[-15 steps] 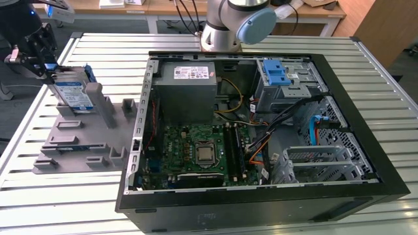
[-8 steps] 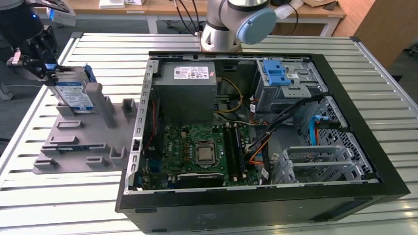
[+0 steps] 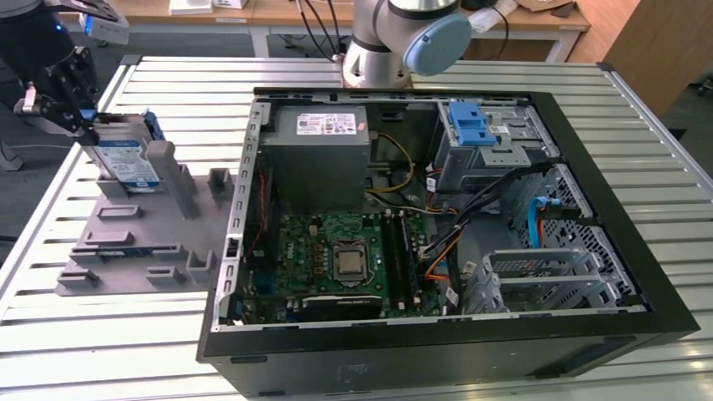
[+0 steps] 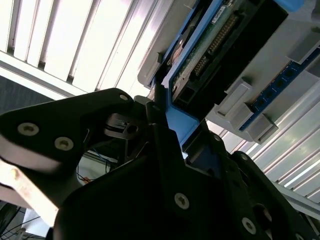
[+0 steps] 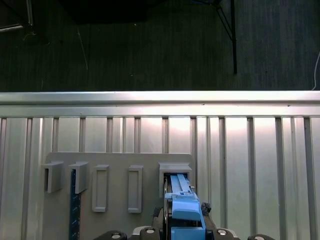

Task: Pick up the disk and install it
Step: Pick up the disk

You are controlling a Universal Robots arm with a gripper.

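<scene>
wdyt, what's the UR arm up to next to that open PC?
Disk install, early stage. The gripper is at the upper edge of the disk, a hard drive in a blue carrier. The drive stands on edge in a slot of the grey fixture on the slatted table, at the exterior view's left of the open computer case. It has not been lifted out yet.

The disk is silver with a blue-and-white label and bright blue frame; its rack is plain grey, the slatted table striped silver, the motherboard green.
</scene>
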